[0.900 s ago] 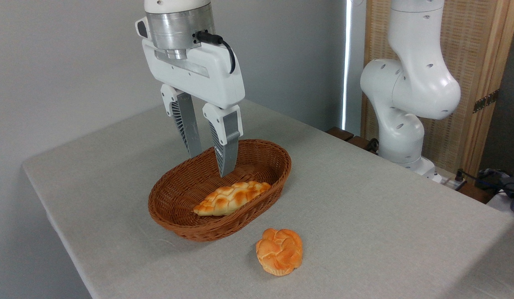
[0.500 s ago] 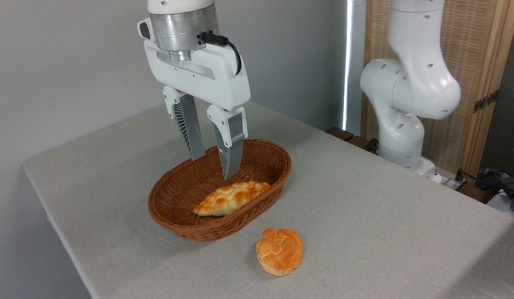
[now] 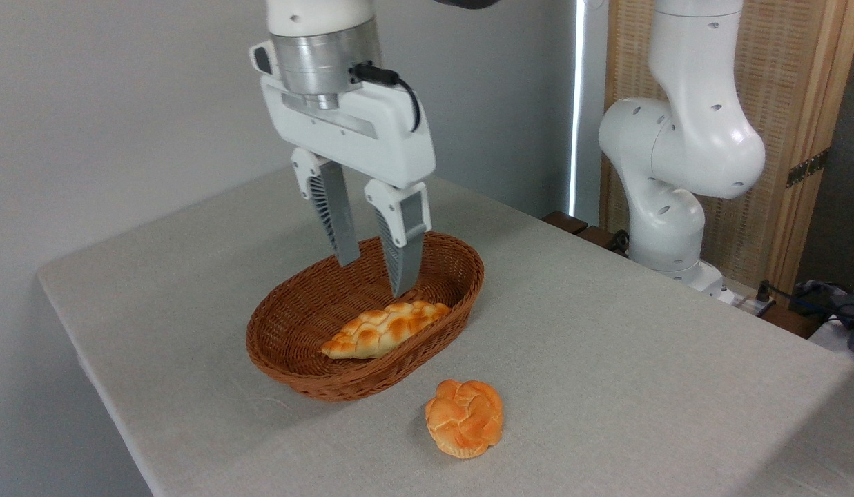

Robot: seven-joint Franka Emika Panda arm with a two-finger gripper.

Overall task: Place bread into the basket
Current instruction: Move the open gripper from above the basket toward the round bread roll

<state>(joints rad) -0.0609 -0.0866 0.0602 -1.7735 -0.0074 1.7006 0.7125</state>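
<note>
Knotted bun [image 3: 464,417] on table [image 3: 606,359] just beside wicker basket [image 3: 299,366], well below-right of empty gripper [image 3: 376,276], fingers apart.

Arm [image 3: 682,138] is running out of frame at 12 o'clock; its upper links are not showing. Wrist above the gripper [image 3: 376,270] is also being cropped by the top edge. Gripper fingers [image 3: 339,221] are covering part of the basket's [image 3: 288,359] far inner wall. Loaf [image 3: 382,327] is hiding the basket floor beneath it. Table [image 3: 606,359] is being cut off at 3 and 6 o'clock. Cables and a dark object [image 3: 851,310] at 3 o'clock are lying partly out of frame, too small to identify.
</note>
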